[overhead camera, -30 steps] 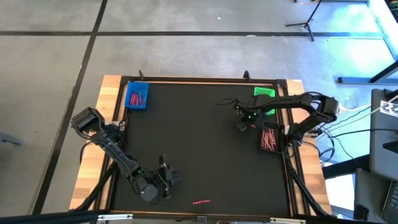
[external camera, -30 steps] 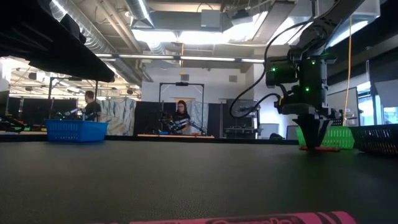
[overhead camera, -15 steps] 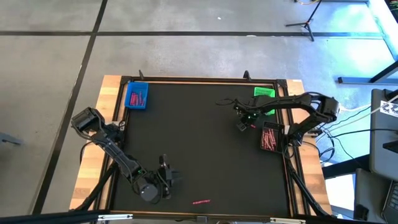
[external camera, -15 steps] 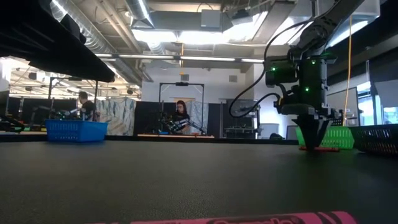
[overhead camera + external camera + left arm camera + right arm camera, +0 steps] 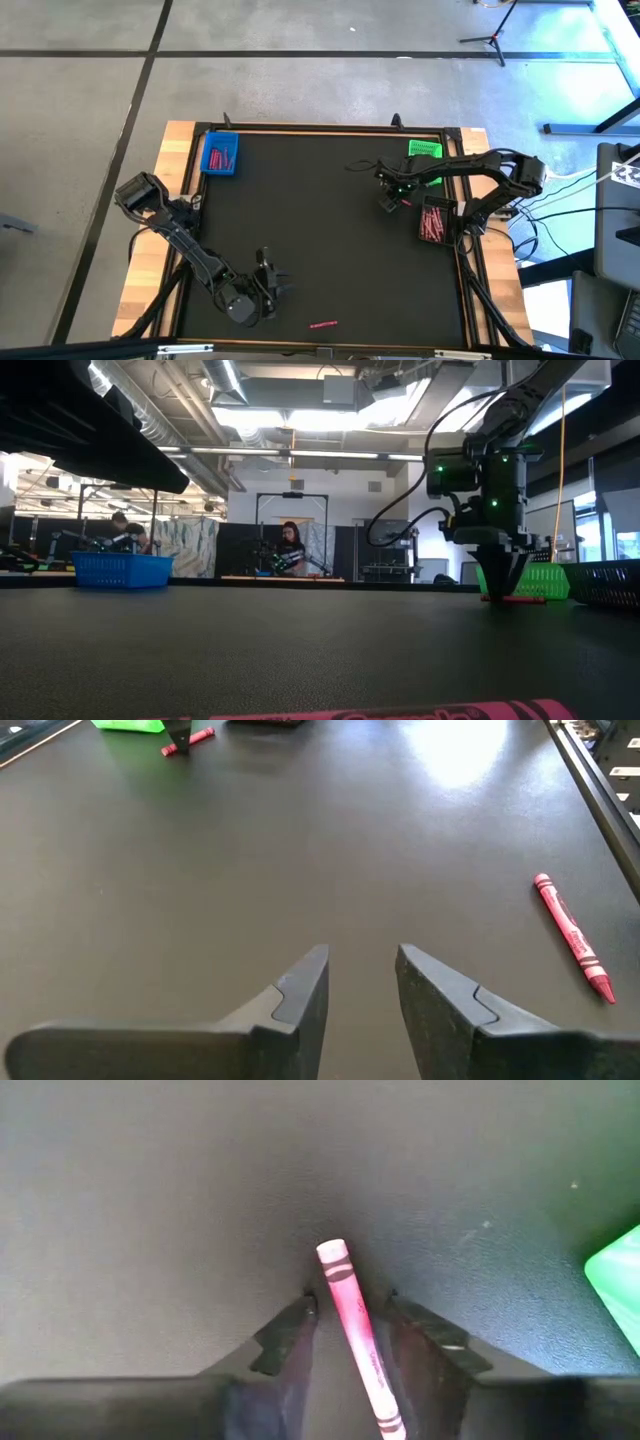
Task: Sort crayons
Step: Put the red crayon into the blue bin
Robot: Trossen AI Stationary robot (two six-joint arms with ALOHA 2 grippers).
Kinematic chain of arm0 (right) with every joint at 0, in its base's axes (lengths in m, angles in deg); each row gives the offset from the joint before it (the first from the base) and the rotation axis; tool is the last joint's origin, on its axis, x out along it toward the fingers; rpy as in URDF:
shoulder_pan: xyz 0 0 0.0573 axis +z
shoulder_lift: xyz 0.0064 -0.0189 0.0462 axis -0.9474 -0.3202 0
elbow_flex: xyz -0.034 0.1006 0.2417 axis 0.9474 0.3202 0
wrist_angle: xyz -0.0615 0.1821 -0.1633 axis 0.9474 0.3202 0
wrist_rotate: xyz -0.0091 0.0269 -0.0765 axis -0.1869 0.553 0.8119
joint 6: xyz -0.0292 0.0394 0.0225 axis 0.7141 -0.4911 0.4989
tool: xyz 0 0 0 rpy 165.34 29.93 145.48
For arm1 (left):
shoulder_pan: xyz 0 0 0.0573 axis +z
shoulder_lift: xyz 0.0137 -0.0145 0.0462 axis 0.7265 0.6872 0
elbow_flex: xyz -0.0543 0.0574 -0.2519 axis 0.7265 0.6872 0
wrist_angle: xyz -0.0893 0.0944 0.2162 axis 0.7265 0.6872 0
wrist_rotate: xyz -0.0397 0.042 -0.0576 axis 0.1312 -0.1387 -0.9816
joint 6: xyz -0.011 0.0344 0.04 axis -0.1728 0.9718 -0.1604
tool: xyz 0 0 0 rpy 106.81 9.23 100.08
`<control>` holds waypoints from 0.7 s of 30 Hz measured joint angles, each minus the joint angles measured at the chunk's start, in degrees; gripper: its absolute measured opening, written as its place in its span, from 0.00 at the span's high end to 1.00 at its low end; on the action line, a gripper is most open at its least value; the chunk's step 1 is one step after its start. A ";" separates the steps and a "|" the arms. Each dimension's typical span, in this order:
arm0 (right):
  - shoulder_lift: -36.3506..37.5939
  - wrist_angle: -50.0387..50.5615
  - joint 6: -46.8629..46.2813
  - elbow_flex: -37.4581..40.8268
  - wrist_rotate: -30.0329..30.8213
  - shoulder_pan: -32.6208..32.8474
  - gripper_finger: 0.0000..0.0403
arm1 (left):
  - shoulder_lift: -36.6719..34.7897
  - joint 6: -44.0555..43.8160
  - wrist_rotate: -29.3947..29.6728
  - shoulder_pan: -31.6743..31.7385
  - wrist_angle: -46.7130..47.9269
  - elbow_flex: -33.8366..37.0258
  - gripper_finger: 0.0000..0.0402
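So the whole thing hinges on the red crayon (image 5: 355,1330) just beside the green tray (image 5: 424,150): it lies flat on the counter (image 5: 320,230), dead centre between the jaws of the right gripper (image 5: 350,1325). Its long axis runs straight along the gap, so the fingers (image 5: 288,1335) flank its sides. The jaws look released, a sliver of space each side, not pinching it. It's a thin paper-wrapped wax stick, round and rolly, on a matte dark mat. The dark mesh tray (image 5: 436,222) full of crayons sits near the green tray. The left gripper (image 5: 362,982) idles well apart, jaws open, with a second crayon (image 5: 573,935) nearer it.
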 joint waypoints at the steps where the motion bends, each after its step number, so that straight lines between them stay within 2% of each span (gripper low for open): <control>1: -0.01 -0.15 0.12 0.00 0.09 0.03 0.67 | 0.00 0.01 0.00 0.00 -0.02 0.00 0.72; 7: -0.02 -0.93 2.41 0.02 -0.06 0.04 0.84 | 0.00 0.03 0.00 0.00 -0.01 0.00 0.72; 13: -0.02 -1.11 5.78 0.02 1.59 0.02 0.96 | 0.00 0.03 0.00 0.04 -0.02 0.00 0.72; 17: 1.54 -0.90 6.14 0.19 1.52 0.15 0.98 | 0.00 0.03 0.00 0.09 -0.02 0.00 0.72; 21: 5.00 -0.94 5.95 0.33 1.40 3.02 0.95 | 0.00 1.31 0.39 0.07 -0.02 0.00 0.72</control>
